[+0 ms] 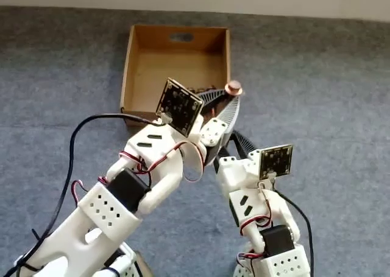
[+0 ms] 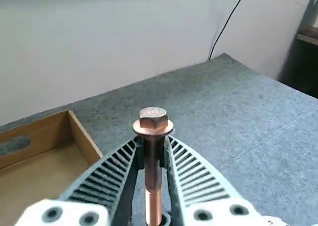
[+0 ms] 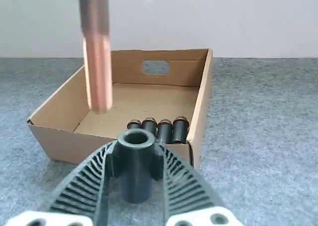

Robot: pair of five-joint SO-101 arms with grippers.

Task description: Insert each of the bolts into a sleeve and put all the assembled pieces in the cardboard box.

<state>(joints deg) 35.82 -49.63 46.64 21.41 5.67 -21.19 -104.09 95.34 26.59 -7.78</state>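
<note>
My left gripper is shut on a copper bolt just under its hex head, which points up. In the high view the bolt head sits by the near right corner of the cardboard box. My right gripper is shut on a dark sleeve held upright with its hole facing up. The bolt's shaft hangs beyond the sleeve and to one side, apart from it. Several assembled pieces lie in the box's near corner.
The box's walls stand just behind the sleeve, and one wall edge runs beside the left gripper. The two arms cross closely in the high view, the right arm lower right. Grey felt covers the table all around.
</note>
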